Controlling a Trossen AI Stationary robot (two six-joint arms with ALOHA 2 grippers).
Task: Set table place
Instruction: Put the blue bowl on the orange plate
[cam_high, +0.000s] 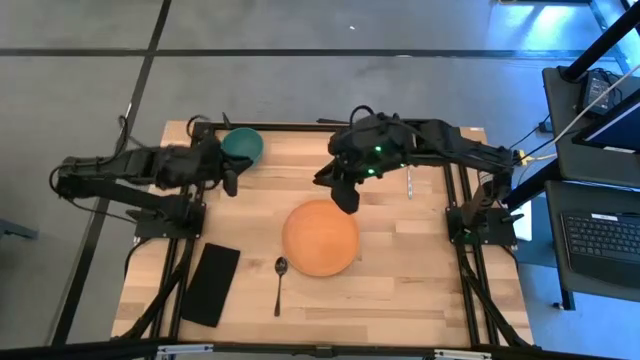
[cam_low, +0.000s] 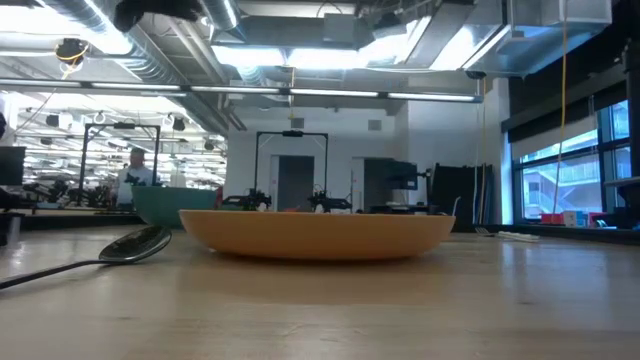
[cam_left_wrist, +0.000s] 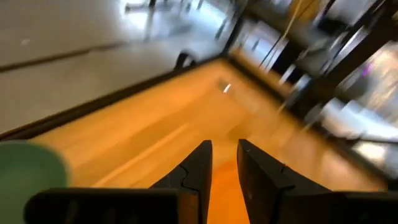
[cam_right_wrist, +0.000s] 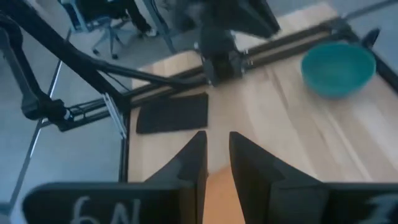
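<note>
The light wood table (cam_high: 420, 290) holds an orange plate (cam_high: 320, 238) at its middle, a spoon (cam_high: 280, 281) to the plate's left, a black napkin (cam_high: 212, 283) at the near left and a teal bowl (cam_high: 242, 145) at the far left. My right gripper (cam_high: 345, 196) hangs over the plate's far edge, part open and empty; the plate's rim shows between its fingers (cam_right_wrist: 217, 149). My left gripper (cam_high: 231, 182) is beside the bowl, toward the near side, part open and empty (cam_left_wrist: 224, 155). In the low view the plate (cam_low: 320, 232) and spoon (cam_low: 120, 248) lie flat.
A thin metal utensil (cam_high: 410, 180) lies at the far right of the table, beyond the plate. Bare wood lies to the plate's right and along the near edge. The arm bases stand at the table's left (cam_high: 165, 215) and right (cam_high: 470, 220) sides.
</note>
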